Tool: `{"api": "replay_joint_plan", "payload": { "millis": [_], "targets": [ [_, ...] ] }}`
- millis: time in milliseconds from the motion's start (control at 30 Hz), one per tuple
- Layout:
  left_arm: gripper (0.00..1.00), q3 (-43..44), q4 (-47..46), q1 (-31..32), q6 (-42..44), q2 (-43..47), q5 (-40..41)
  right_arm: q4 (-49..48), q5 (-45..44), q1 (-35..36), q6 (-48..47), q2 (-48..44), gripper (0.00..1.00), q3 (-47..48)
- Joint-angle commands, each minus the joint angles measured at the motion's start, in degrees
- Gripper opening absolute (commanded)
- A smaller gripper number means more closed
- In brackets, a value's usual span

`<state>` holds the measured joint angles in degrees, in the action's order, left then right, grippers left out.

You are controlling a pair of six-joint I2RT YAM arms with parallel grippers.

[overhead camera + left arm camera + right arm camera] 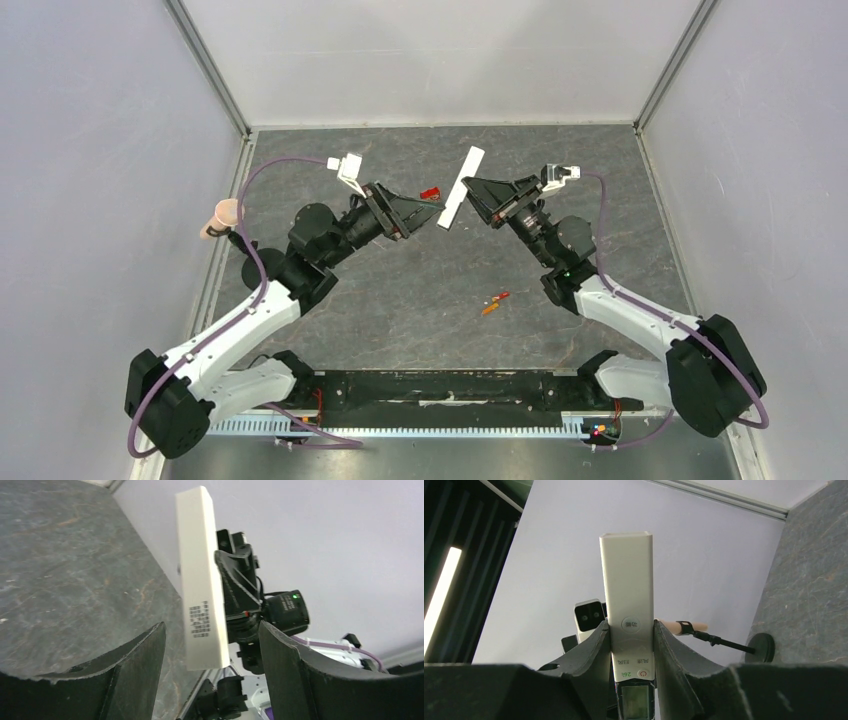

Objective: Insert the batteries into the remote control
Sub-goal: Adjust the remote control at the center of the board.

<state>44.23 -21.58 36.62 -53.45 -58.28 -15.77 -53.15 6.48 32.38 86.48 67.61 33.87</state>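
Note:
My right gripper [470,192] is shut on the remote control [462,187], a slim white bar held tilted in the air above the table's far middle. In the right wrist view the remote [626,580] stands between the shut fingers [596,650], button face and dark display end toward the camera. My left gripper [438,212] is open at the remote's lower end. In the left wrist view the remote's printed back [200,590] hangs between the spread fingers [135,670] without touching them. The two orange-red batteries [495,302] lie on the table, nearer the arm bases.
A small red box [431,192] lies on the table just left of the remote. A tan-tipped rod on a black stand [222,215] stands at the left wall; the rod also shows in the right wrist view [679,626]. Grey walls close in the table.

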Motion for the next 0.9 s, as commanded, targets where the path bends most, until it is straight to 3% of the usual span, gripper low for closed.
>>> {"api": "replay_joint_plan", "payload": {
  "millis": [0, 233, 367, 467, 567, 633, 767, 867],
  "targets": [
    [0.74, 0.29, -8.96, 1.83, -2.92, -1.75, -4.49, -6.43, -2.16, 1.4, 0.55, 0.57, 0.35, 2.65],
    [0.71, 2.27, -2.71, 4.72, 1.4, -3.89, -2.09, -7.59, -1.65, 2.05, 0.48, 0.9, 0.35, 3.48],
    [0.51, 2.71, -1.91, 4.86, 2.43, -4.11, -1.71, -7.61, -1.07, 2.33, -0.08, 0.6, 0.36, 2.99],
    [0.27, 4.38, 2.0, 4.79, 5.87, -4.06, -1.86, -5.96, -0.34, 2.34, -0.82, 0.31, 0.41, 2.66],
    [0.08, 6.33, 6.32, 4.78, 11.13, -3.41, -2.59, -3.98, 0.34, 2.37, -2.56, -0.82, 0.53, 2.02],
    [0.02, 8.59, 11.19, 4.75, 17.31, -2.9, -4.03, -3.34, 1.86, 2.25, -5.48, -1.45, 0.68, 2.07],
    [0.02, 14.91, 26.23, 4.78, 31.01, -1.96, -8.41, 1.64, 10.01, 1.44, -15.66, -1.72, 0.9, 6.09],
    [0.02, 20.64, 36.76, 4.69, 40.37, -2.06, -13.95, 9.56, 17.59, 0.39, -26.34, -2.53, 0.95, 10.78]
  ]
}}
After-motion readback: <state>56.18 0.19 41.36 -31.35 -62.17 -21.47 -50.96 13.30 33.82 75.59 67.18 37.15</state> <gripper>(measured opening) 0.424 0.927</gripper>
